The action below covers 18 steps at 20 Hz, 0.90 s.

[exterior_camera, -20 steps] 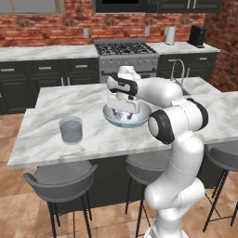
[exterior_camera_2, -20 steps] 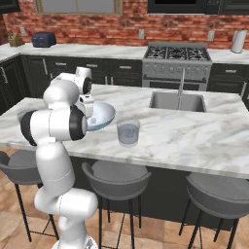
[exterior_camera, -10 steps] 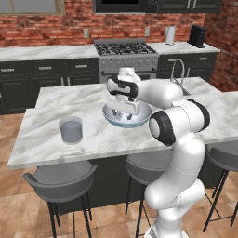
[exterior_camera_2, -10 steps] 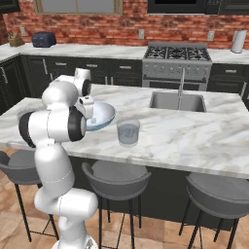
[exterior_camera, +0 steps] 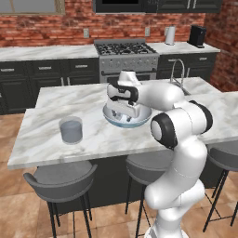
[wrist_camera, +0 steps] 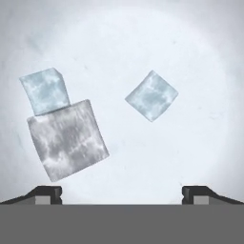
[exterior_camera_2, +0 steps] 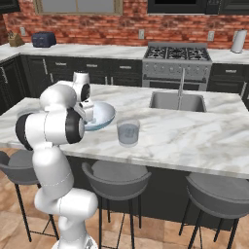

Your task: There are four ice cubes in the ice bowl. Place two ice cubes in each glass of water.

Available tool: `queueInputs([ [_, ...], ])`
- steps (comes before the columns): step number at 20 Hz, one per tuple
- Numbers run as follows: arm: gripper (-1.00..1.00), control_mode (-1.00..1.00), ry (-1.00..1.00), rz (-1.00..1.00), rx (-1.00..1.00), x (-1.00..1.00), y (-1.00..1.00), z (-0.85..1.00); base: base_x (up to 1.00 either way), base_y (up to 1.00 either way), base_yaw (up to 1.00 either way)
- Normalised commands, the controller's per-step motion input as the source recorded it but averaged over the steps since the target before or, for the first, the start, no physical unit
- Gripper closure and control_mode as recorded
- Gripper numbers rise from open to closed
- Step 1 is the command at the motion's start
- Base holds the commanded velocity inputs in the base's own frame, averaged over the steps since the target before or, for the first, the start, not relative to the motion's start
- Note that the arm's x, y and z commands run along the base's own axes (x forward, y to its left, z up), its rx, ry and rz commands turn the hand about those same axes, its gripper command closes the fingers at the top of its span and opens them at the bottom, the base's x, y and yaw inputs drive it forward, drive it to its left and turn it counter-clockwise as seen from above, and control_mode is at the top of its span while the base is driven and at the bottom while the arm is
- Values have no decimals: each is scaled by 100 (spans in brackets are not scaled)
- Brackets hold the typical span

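Hovering directly over the ice bowl [exterior_camera: 141,120], the end effector [exterior_camera: 122,113] points down into it with its jaws spread wide and nothing between them; in the hand view the two dark fingertips [wrist_camera: 47,193] stand far apart at the bottom edge, close above the pale floor of the ice bowl [wrist_camera: 190,57]. Three ice cubes [wrist_camera: 151,95] show there: one lies alone toward the middle of the bowl floor, well apart from the other two, which touch at a corner or overlap on the left, a small bluish cube [wrist_camera: 44,90] just above a larger, greyer cube [wrist_camera: 67,139] that lies nearest the left fingertip. No cube is touched by the end effector. The ice bowl [exterior_camera_2: 104,115] rests on the marble bench [exterior_camera: 42,139], on the island's stool side. One glass of water [exterior_camera: 71,129] stands on the bench well to the left of the bowl in the left base view; a glass of water [exterior_camera_2: 128,132] stands just to the right of the bowl in the right base view. Whether either glass holds ice cannot be told. Beyond the bowl, a sink [exterior_camera_2: 177,101] with its faucet [exterior_camera: 178,69] is set into the bench, and three stools [exterior_camera: 60,181] stand along the near edge.
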Motion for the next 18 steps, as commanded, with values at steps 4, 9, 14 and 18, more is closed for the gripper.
queueInputs([
  [4,-100,-100,-1,0,0,30,0,0,0,0,0],
  [9,-100,-100,0,0,0,43,0,-1,0,0,0],
  [14,-100,-100,0,0,0,37,3,0,0,0,0],
  [18,-100,-100,0,0,0,14,13,3,0,0,0],
])
